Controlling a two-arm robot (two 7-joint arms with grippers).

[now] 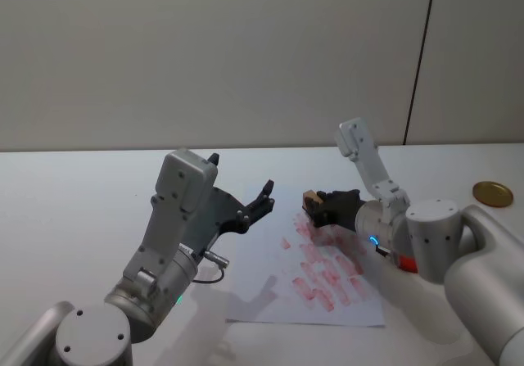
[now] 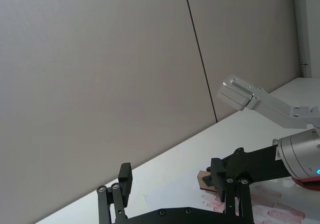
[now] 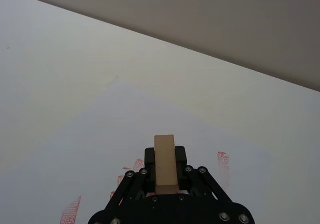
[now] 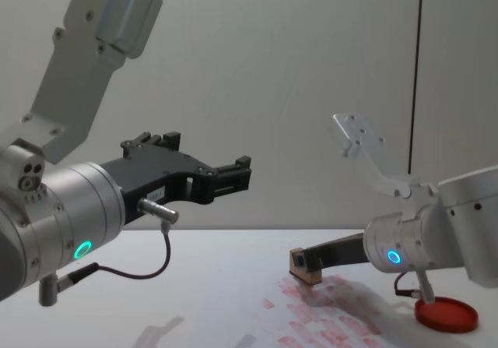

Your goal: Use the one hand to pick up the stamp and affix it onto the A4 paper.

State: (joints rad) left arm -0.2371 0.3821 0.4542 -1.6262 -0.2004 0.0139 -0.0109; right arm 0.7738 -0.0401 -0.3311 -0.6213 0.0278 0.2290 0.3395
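**While the stamp is low over the paper, check the contact**

Because one arm works alone here, your head view has the left gripper (image 1: 255, 205) idle at centre-left, raised, jaws apart. The right gripper (image 1: 326, 210) reaches over the upper edge of the A4 paper (image 1: 270, 305), clamped on the stamp (image 1: 310, 196). In the left wrist view the stamp sits at lower right. In the right wrist view both jaws hold it straight, probably for a flat print. In the chest view it is low over the red marks (image 4: 327, 317); whether it touches, I cannot tell.
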